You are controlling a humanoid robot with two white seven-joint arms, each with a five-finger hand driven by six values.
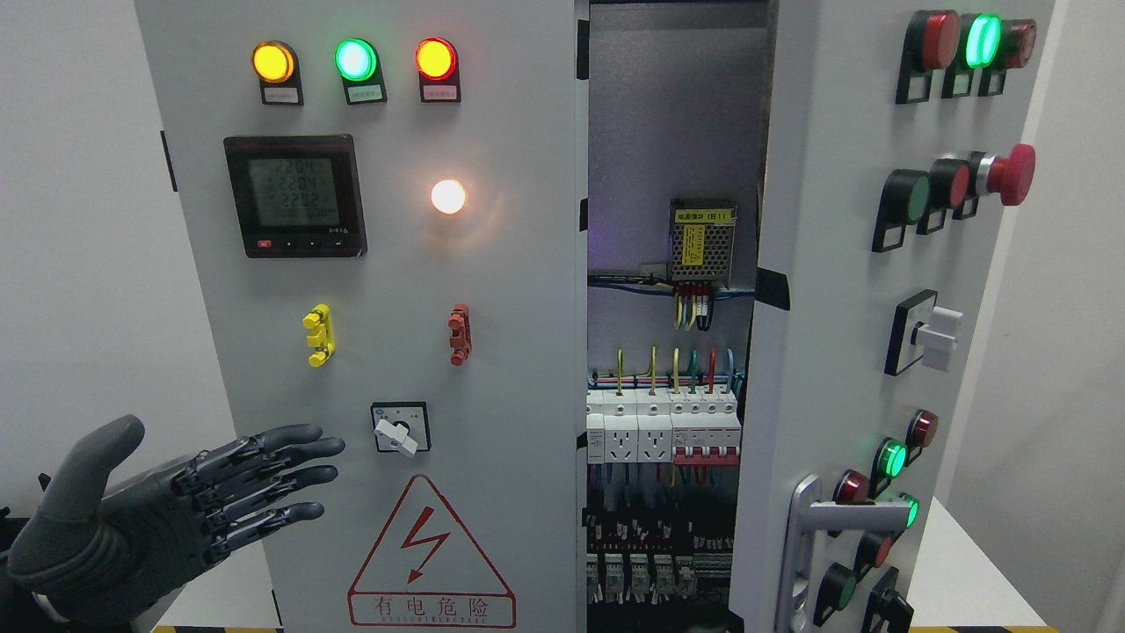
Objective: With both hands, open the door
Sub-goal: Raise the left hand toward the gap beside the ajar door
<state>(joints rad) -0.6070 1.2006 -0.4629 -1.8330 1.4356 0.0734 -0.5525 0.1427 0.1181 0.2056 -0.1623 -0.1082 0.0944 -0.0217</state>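
Your left hand (pixel 167 519) is hovering with fingers spread, holding nothing, beside the left door (pixel 369 308); the right door (pixel 879 316) is standing ajar. You're risking bumping the rotary switch (pixel 400 428).

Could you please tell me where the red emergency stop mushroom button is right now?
In the head view, the red emergency stop mushroom button sticks out at the upper right, on the swung-open grey right door, beside two round black-ringed push buttons.

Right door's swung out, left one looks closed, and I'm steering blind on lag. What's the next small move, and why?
Probably ease the left hand right toward the left door's inner edge. Its fingers are spread, holding nothing, while the right door already stands ajar, showing the breakers. No handle shows on the left door.
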